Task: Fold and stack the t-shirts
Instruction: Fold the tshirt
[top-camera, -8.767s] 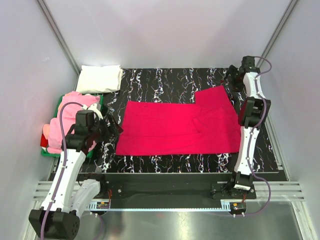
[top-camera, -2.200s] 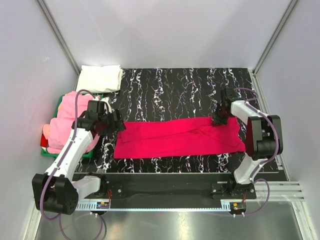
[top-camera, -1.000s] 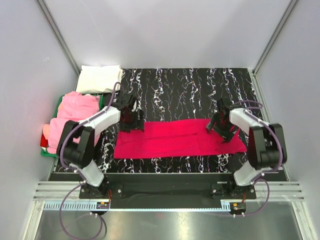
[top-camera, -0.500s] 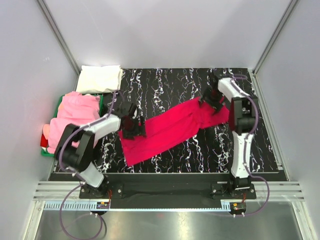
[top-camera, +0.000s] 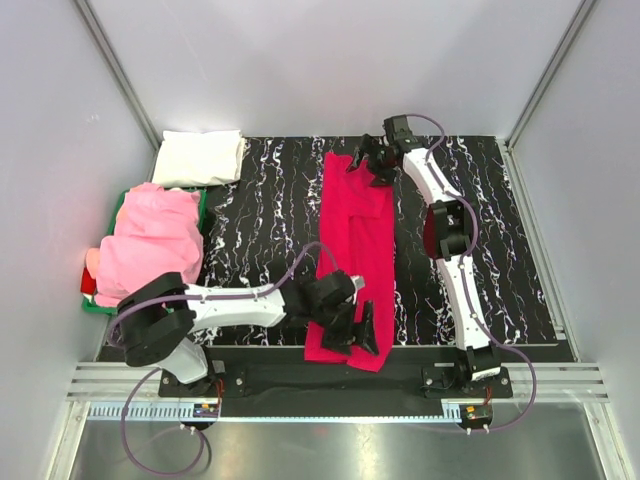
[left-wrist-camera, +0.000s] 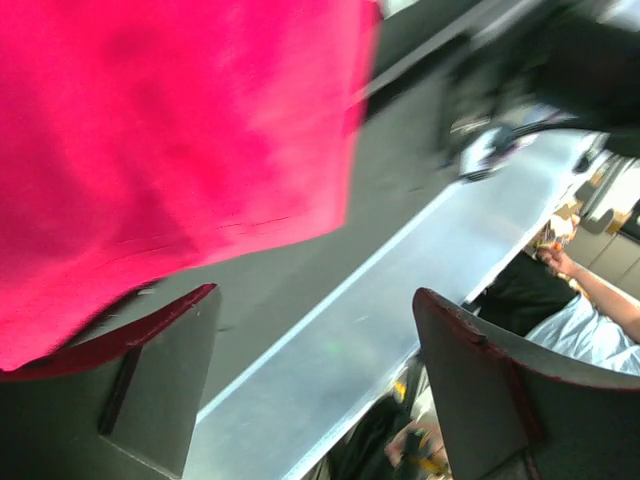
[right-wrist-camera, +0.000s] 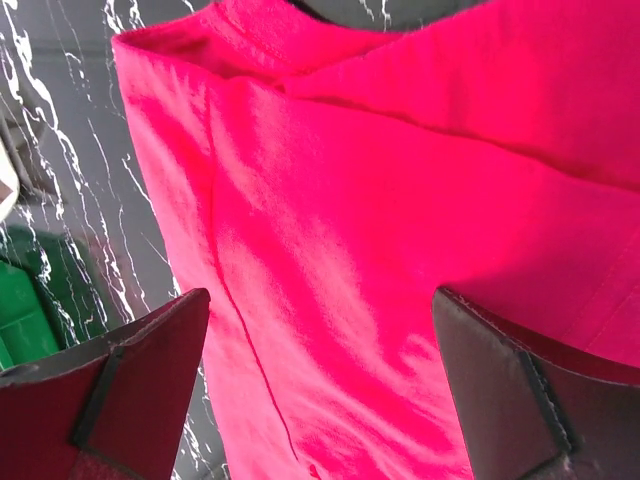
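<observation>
The red shirt (top-camera: 356, 235) is laid as a long folded strip down the middle of the table (top-camera: 270, 200), from the far side to the near edge. Being soft, light and limp, it is probably best pinched at the end corners. The right gripper (top-camera: 372, 163) is spread apart over the far end. The left gripper (top-camera: 352, 326) is spread apart at the near end, though whether cloth is touched there cannot be told.

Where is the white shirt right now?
In the top view, the white shirt lies folded at the far left corner of the table, just behind the pink shirt heaped on the green tray.
</observation>
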